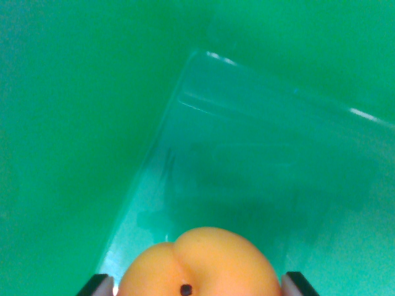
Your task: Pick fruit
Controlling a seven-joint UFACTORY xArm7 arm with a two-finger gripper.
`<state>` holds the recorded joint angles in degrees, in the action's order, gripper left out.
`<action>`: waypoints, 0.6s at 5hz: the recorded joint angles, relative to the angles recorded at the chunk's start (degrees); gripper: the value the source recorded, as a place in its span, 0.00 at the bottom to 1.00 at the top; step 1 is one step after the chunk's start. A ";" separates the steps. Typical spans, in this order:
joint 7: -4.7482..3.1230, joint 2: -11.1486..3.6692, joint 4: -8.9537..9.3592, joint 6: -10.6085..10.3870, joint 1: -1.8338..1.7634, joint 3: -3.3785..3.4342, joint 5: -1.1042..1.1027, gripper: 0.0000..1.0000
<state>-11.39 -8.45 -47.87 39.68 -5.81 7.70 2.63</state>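
Fruit: orange, peach-like w/ crease & small dark stem spot, sits at bottom centre of wrist view, clamped btwn the two dark fingertips of the gripper, one each side, both touching it. Beneath it the floor and walls of a green bin, seen from inside; fruit looks above the bin's floor.

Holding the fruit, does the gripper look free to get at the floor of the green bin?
Probably yes: the gripper holds the orange fruit, and nothing shows between it and the floor of the green bin.
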 joint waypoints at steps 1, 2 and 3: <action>0.02 0.65 -1.23 1.89 0.03 -0.02 0.05 1.00; 0.02 0.65 -1.23 1.89 0.03 -0.02 0.05 1.00; 0.04 1.41 -2.65 4.05 0.07 -0.03 0.10 1.00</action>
<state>-11.35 -7.04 -50.53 43.73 -5.74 7.66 2.73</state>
